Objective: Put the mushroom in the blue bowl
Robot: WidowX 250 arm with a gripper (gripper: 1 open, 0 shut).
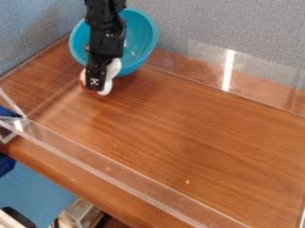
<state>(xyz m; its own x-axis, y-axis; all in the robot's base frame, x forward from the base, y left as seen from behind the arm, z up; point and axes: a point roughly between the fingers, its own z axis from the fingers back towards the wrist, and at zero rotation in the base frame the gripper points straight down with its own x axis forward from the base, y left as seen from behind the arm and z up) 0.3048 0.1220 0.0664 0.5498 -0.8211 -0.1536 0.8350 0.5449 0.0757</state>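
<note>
Blue bowl [142, 37] upright at the far left corner of the wooden bench [179, 134]. Tool [98, 82] points down at the bowl's near side, its arm overlapping the bowl in view. Mushroom [109, 75] at the fingertips, pale stem visible, gripped between them; it appears outside the bowl, near its front wall. Exact clearance from the bench cannot be told.

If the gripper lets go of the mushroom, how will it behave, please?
The mushroom may roll or tip, since its visible shape looks rounded. It is probably light, being small beside the bowl.
</note>
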